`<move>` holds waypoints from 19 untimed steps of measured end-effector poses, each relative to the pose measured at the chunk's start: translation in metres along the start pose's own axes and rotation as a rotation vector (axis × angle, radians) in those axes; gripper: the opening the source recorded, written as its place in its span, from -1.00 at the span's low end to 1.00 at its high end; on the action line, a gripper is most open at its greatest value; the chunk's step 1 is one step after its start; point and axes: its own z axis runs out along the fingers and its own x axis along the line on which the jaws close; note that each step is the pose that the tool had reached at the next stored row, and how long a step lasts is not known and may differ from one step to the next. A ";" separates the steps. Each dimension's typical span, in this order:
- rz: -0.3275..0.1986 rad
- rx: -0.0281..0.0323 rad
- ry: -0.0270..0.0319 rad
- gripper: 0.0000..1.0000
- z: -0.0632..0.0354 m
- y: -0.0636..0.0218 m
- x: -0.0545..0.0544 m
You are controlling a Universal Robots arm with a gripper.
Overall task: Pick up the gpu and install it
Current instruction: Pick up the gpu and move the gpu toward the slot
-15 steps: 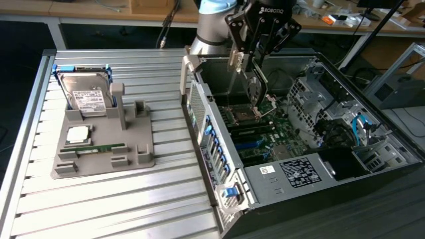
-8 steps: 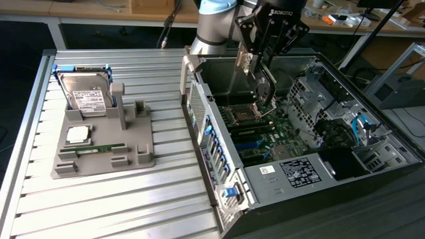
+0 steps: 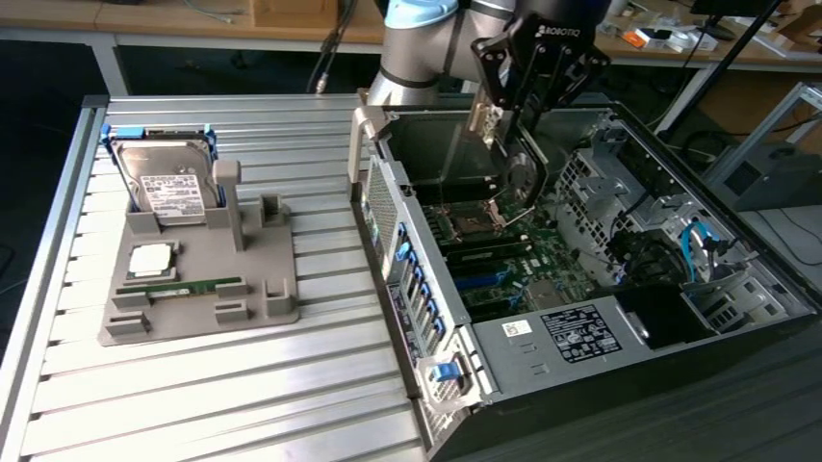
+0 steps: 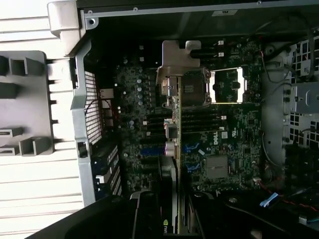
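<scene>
gpu (image 3: 518,173) suspended on edge above the open computer case (image 3: 385,217), clamped between the two dark fingers of the gripper (image 3: 511,115), whose jaws are pinched against the card's faces. The card hangs clear of the motherboard (image 3: 521,265), over the end of the case farther from the camera, and is not seated in any slot.

Surroundings, exterior view: the case lies on its side on a slatted metal table (image 3: 257,385). To the exterior view's left, well apart from the case, stands a grey fixture (image 3: 206,313) carrying a hard drive (image 3: 173,183) propped upright, a processor chip (image 3: 152,258) lying flat, and a narrow RAM stick (image 3: 187,287). Inside the case, the CPU socket (image 3: 465,223) lies just below the hanging card; blue cables (image 3: 700,250) and a drive cage occupy the exterior view's right.

Wrist view: the card is seen edge-on as a thin line, ending in its silver bracket (image 4: 175,64), which overlaps the socket area. Blue expansion slots (image 4: 152,149) lie on the board beside that line, near the perforated rear wall of the case. The card's edge does not line up with a slot.
</scene>
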 end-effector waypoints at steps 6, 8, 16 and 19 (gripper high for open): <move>0.000 0.0029 0.0008 -0.47 0.0053 0.0017 -0.018; 0.000 0.0035 0.0010 -0.47 0.0068 0.0022 -0.023; -0.001 0.0050 0.0022 -0.47 0.0138 0.0042 -0.043; -0.010 0.0049 0.0026 -0.47 0.0184 0.0048 -0.050</move>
